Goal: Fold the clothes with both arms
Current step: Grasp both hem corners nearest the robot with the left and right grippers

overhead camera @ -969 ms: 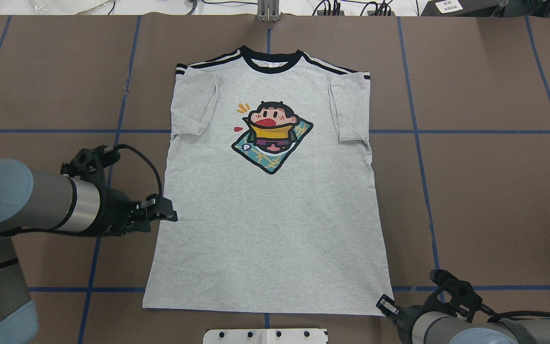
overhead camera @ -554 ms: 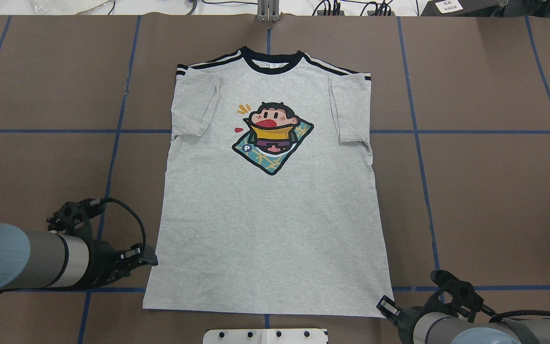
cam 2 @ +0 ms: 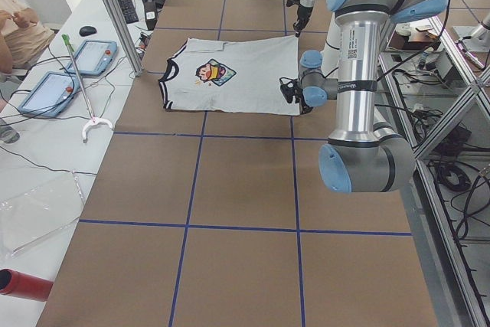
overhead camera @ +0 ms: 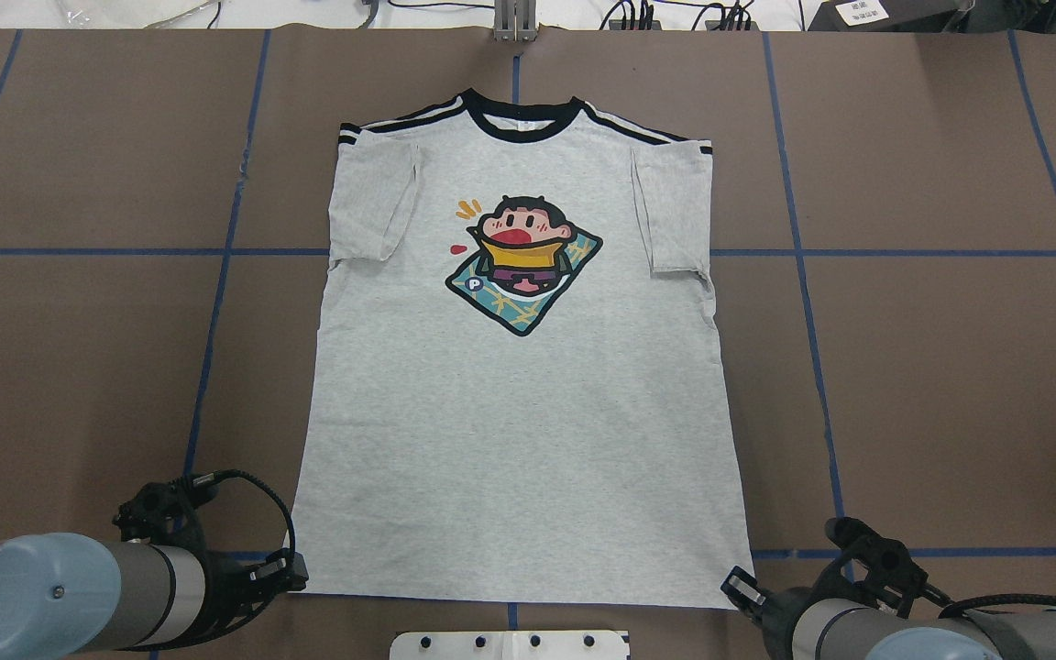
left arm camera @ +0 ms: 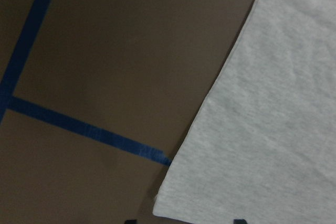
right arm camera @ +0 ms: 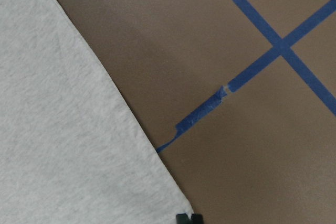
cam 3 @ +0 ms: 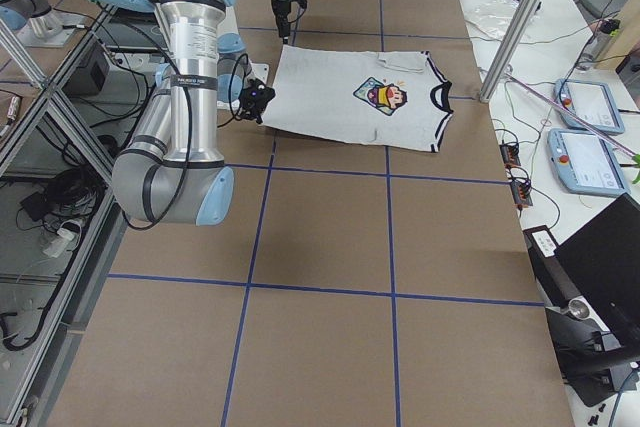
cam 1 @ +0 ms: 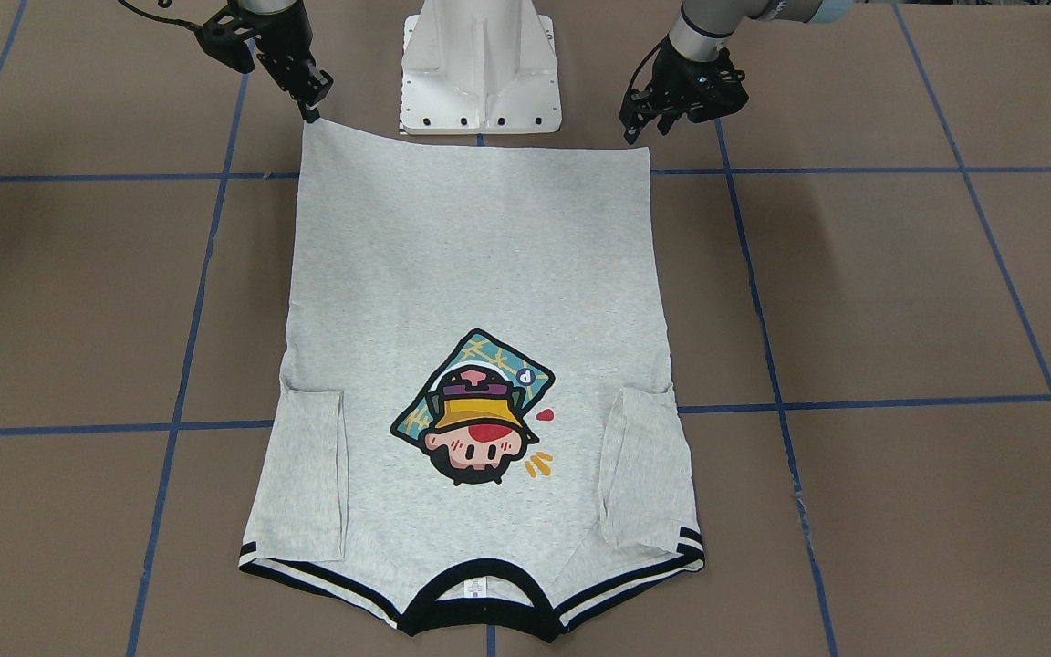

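Note:
The light grey T-shirt lies flat on the brown table, print up, neckband at the far side and sleeves folded in; it also shows in the front view. My left gripper sits low at the near-left hem corner. In the left wrist view its jaws stand wide apart with the corner of the shirt between them. My right gripper is at the near-right hem corner. In the right wrist view its tips are together just past the shirt corner; I cannot tell whether they pinch cloth.
The white pedestal base stands at the near edge between the arms. Blue tape lines grid the table. A desk with tablets and an operator's arm lie beyond the far side.
My left arm has swung back along the shirt's left edge, from mid-length to the near-left hem corner. The right arm and the shirt have not moved.

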